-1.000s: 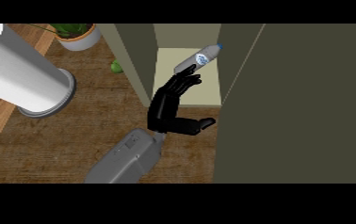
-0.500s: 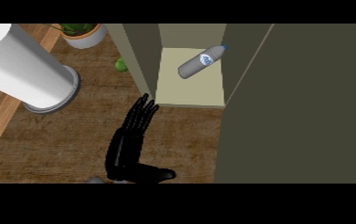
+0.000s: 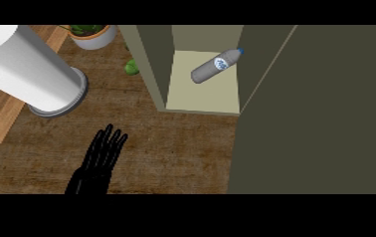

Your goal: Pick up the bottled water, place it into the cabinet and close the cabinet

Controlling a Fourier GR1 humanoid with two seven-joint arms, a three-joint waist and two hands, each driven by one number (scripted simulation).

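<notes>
Bottled water (image 3: 216,66), grey with blue cap, lies tilted inside cabinet (image 3: 202,95); robot hand (image 3: 101,156) spread flat.

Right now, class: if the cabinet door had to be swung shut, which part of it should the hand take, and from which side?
Probably the cabinet door by its free edge, nearest the counter, coming from the right. It stands open as a broad flat panel beside the cabinet opening, where the bottled water lies. The one visible hand is open, low left; which hand it is cannot be told.

Bottled water (image 3: 216,65) lying tilted inside open cabinet (image 3: 202,99); left hand (image 3: 99,160) flat, fingers straight, over wooden counter (image 3: 176,146), well apart
</notes>
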